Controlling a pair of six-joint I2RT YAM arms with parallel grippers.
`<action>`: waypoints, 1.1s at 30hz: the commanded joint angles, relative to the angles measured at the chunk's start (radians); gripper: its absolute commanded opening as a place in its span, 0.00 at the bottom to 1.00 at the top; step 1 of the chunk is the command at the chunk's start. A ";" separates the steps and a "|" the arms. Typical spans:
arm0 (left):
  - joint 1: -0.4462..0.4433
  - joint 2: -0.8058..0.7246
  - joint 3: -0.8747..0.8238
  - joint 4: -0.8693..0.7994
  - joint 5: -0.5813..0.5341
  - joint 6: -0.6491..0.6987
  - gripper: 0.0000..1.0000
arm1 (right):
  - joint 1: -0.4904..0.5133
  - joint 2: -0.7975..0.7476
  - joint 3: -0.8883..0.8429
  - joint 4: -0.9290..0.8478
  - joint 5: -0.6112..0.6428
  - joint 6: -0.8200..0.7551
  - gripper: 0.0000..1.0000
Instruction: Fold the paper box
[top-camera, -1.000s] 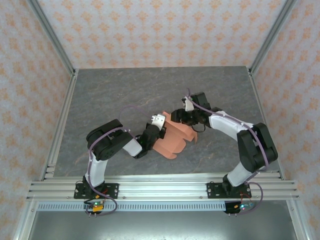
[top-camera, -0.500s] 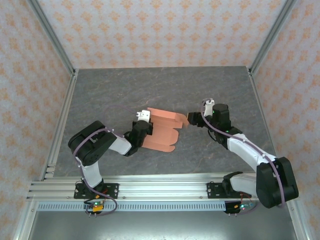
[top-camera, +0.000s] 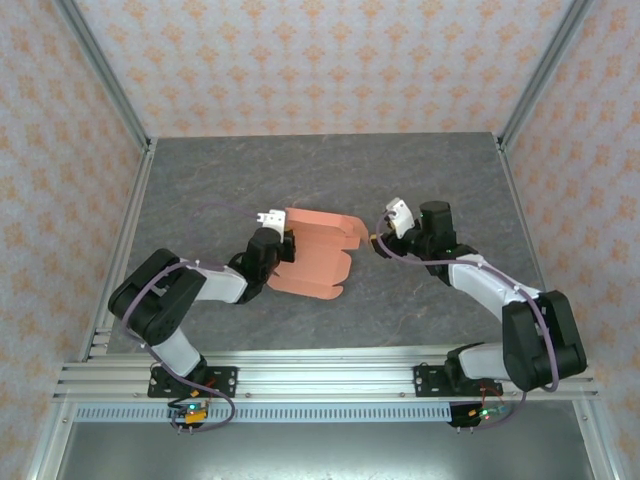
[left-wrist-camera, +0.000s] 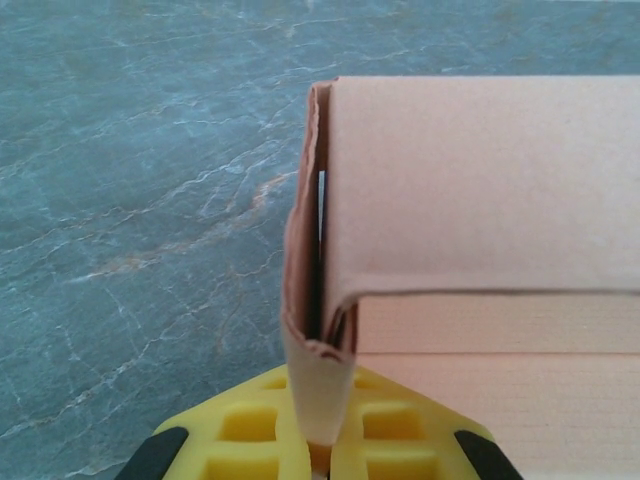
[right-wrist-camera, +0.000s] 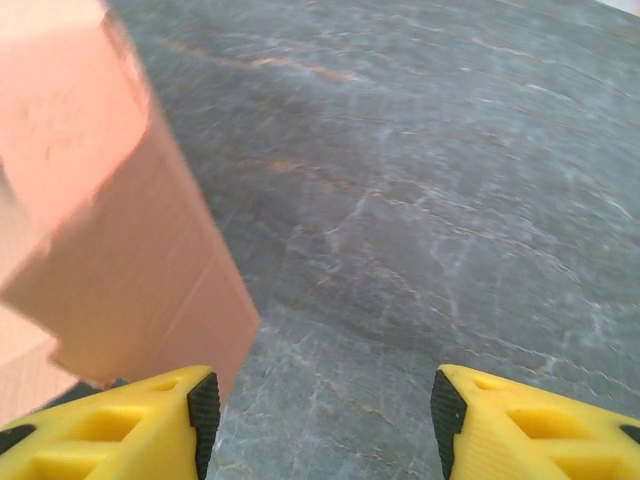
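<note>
Top external, paper box (top-camera: 312, 265), tabs (top-camera: 345, 262) rightward, long axis perhaps left-right

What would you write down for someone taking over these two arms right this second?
Left fingers: shut, pinching an edge flap of the paper box.
Right fingers: open, holding nothing, close beside the box's right end; I can't tell if they touch it.
Box: middle of the table, partly folded, with some panels raised and others lying flat.
Left to do: fold the remaining flaps and close it.
</note>
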 joint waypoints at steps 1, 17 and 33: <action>0.020 -0.026 0.014 -0.042 0.130 -0.007 0.00 | -0.001 0.034 0.004 -0.010 -0.151 -0.155 0.57; 0.083 -0.007 0.090 -0.075 0.375 -0.065 0.00 | 0.040 -0.013 -0.009 0.109 -0.321 -0.030 0.49; 0.106 0.047 0.102 -0.055 0.381 -0.145 0.00 | 0.124 0.001 -0.030 0.255 -0.252 0.031 0.45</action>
